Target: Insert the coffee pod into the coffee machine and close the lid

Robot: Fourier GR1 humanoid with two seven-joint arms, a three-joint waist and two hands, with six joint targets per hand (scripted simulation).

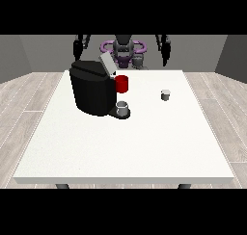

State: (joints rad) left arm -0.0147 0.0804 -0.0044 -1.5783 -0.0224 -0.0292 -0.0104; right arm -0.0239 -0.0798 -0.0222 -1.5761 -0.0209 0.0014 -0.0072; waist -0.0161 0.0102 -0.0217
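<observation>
Grey cup (123,108) on coffee machine (92,87) tray, contents unseeable; lid (107,64) up; finger state indiscernible.

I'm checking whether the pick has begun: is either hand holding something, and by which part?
Nothing is held. Both hands hang raised beside the robot, away from the table. The coffee pod sits alone on it, right of the coffee machine.

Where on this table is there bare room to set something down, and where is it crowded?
Bare: the near half of the table, in front of the coffee machine, and the strip right of the coffee pod. Crowded: around the machine, its raised lid, the red cup and the grey cup.
</observation>
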